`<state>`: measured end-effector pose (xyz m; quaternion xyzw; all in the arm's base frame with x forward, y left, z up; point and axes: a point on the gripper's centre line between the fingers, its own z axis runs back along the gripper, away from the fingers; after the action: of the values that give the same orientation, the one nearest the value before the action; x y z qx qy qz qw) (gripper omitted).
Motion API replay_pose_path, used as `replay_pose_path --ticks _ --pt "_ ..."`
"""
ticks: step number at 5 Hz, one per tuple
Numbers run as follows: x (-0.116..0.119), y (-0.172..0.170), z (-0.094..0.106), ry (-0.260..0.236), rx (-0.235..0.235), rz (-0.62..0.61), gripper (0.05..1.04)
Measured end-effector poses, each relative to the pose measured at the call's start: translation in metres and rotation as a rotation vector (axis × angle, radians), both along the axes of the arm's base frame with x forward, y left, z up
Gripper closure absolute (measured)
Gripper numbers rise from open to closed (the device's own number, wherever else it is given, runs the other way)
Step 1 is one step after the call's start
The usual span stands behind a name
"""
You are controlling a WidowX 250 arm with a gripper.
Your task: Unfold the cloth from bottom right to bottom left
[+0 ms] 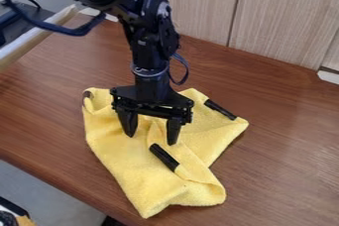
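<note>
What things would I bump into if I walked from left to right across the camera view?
Wooden bar → claw → black strip on the upper right part of the yellow cloth → small white piece at the right edge.

Slanting view down toward tabletop [285,136]
</note>
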<state>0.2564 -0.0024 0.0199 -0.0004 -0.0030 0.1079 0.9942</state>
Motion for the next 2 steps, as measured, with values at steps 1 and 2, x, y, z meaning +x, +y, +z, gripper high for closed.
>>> replay_pose_path --ticks 1,2 --pt "0.0023 -0.0012 0.0001 -0.002 0.015 -0.001 0.392" --pt "0.0026 -0.0004 0.0004 -0.002 0.023 -0.004 0.700"
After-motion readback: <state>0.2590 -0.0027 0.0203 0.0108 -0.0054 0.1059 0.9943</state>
